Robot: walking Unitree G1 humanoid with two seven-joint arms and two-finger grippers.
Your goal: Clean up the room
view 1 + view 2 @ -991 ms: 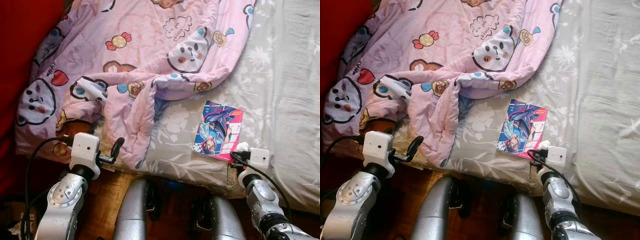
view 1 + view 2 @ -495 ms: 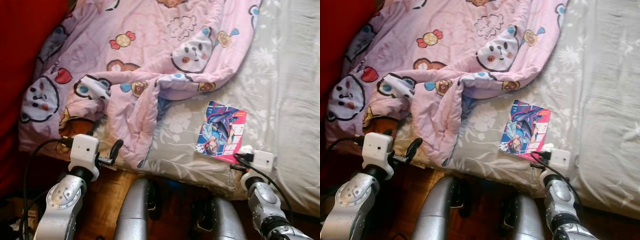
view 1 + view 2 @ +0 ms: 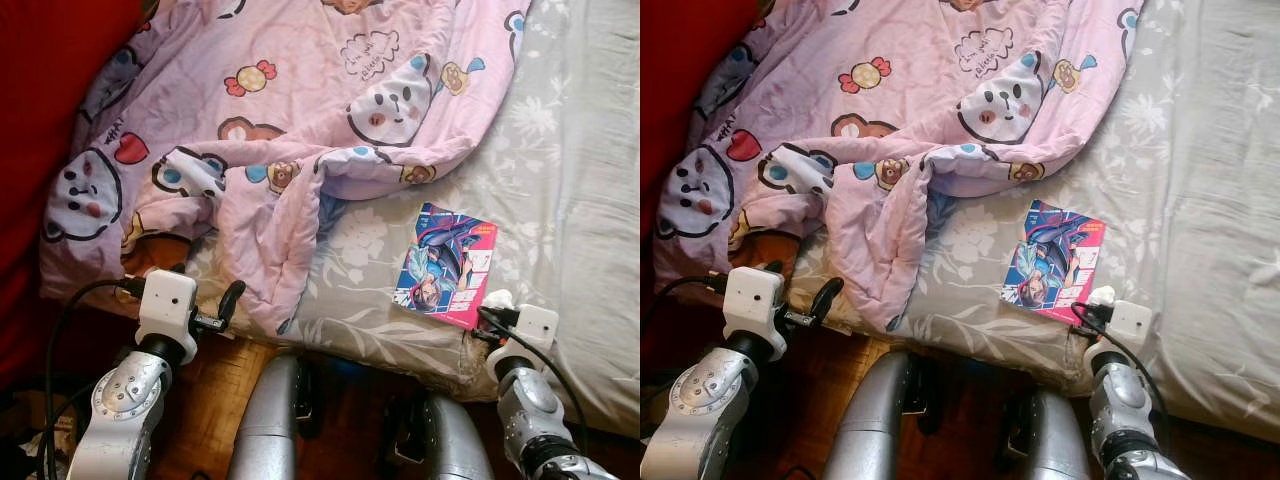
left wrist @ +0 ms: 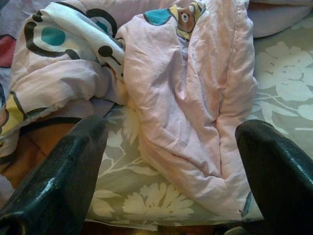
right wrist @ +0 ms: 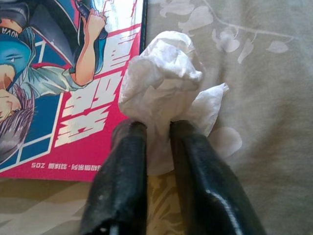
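Note:
A crumpled white tissue (image 5: 161, 78) is pinched between the two black fingers of my right gripper (image 5: 157, 128), which is shut on it. The tissue sits just above the grey floral sheet (image 3: 560, 150), beside the near right corner of a pink and blue comic book (image 3: 445, 265) lying flat on the bed. My left gripper (image 4: 171, 129) stands open at the bed's front edge. Its fingers flank a hanging fold of the pink cartoon quilt (image 3: 300, 120) without touching it.
The rumpled quilt covers the bed's left half and spills over the front edge. A red surface (image 3: 50, 60) rises at the far left. Wooden floor (image 3: 215, 390) and my silver legs (image 3: 270, 420) lie below the mattress edge.
The whole picture has shifted a little with the camera. My right gripper, still holding the tissue, has edged slightly right, away from the comic book. The left arm has stayed put.

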